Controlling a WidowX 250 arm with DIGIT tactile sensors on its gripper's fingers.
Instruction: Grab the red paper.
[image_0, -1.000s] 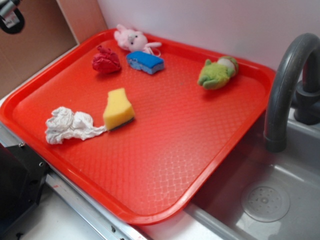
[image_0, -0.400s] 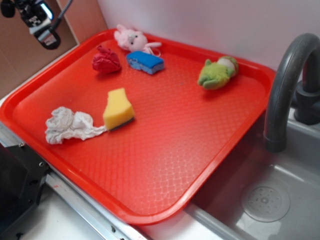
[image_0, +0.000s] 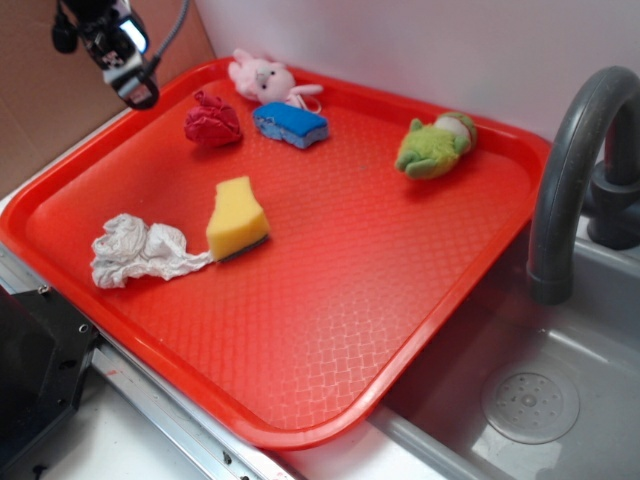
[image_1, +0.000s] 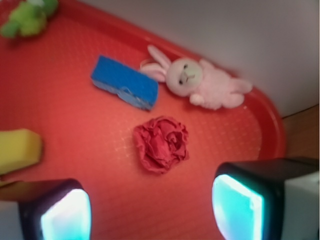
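- Red plastic fills most of the exterior view: the tray (image_0: 330, 300), lying beside the grey sink (image_0: 540, 400) and its dark faucet (image_0: 570, 170) at the right.
- White crumpled paper (image_0: 135, 250) sits at the tray's left, touching the yellow sponge (image_0: 237, 218).
- The green frog toy (image_0: 435, 145) lies upper right; the pink bunny (image_0: 262, 78) is at the top edge, just above the blue sponge (image_0: 290, 124).
- The red paper (image_1: 161, 143) rests in the upper left of the tray, just left of the blue sponge.
- My claw (image_1: 150, 210) hangs released at the upper left, both fingers (image_1: 237, 207) spread apart, nothing between them, the red paper ahead of the gap.
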